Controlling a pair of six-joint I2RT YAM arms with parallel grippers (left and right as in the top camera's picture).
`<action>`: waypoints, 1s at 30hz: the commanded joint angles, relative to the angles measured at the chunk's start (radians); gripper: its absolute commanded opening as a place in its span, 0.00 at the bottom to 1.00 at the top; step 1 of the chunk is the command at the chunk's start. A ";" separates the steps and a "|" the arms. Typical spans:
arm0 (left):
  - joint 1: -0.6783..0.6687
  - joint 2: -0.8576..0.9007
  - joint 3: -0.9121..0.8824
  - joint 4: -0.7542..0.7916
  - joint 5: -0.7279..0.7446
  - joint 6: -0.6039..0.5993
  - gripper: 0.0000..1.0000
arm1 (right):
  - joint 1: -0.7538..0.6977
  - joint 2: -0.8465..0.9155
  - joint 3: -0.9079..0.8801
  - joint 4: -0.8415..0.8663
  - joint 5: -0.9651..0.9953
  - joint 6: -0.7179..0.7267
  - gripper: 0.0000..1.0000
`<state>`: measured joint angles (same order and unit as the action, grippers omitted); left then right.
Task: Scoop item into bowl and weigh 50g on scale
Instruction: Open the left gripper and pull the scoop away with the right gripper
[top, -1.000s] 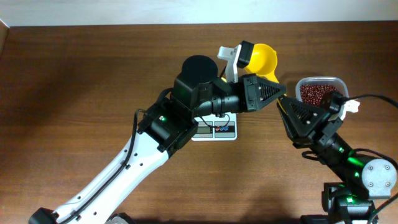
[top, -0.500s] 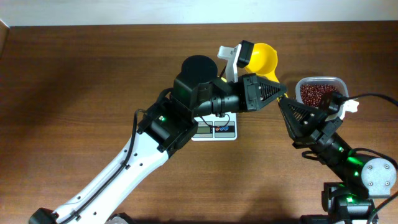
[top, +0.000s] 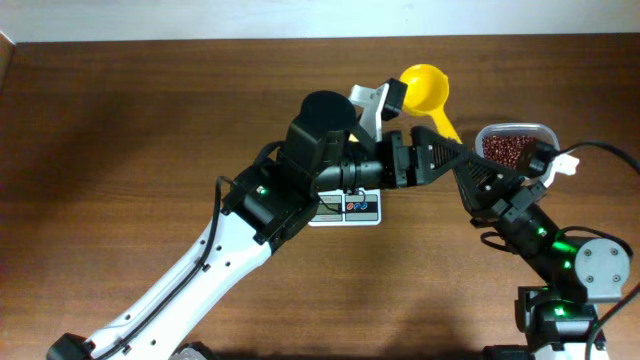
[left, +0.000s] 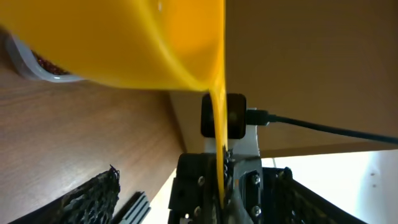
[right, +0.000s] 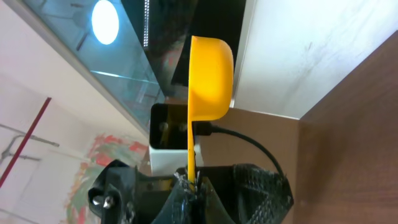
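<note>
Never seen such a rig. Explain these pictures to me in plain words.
These are two robot arms at a wooden table. The wide picture looks down from above; the other two come from a camera on each wrist. The left arm is the white one from the lower left; the right arm stands lower right. On the table: a clear container of reddish-brown beans and a white scale, partly hidden under the left arm. The right arm's jaws are shut on the handle of a yellow scoop; the left arm's jaws stand open close by.
</note>
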<state>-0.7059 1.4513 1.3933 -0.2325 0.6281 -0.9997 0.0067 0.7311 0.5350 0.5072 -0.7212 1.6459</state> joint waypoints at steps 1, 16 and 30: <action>0.003 0.007 0.010 -0.070 -0.022 0.158 0.87 | 0.004 0.023 0.012 -0.024 0.043 -0.116 0.04; 0.042 0.007 0.010 -0.611 -0.551 0.373 0.95 | 0.006 0.034 0.013 -0.813 0.268 -0.715 0.04; 0.042 0.007 0.010 -0.618 -0.573 0.373 0.99 | 0.006 0.128 0.553 -1.492 0.306 -1.149 0.04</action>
<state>-0.6678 1.4532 1.3987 -0.8501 0.0887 -0.6430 0.0074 0.8070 0.9672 -0.8799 -0.5152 0.6315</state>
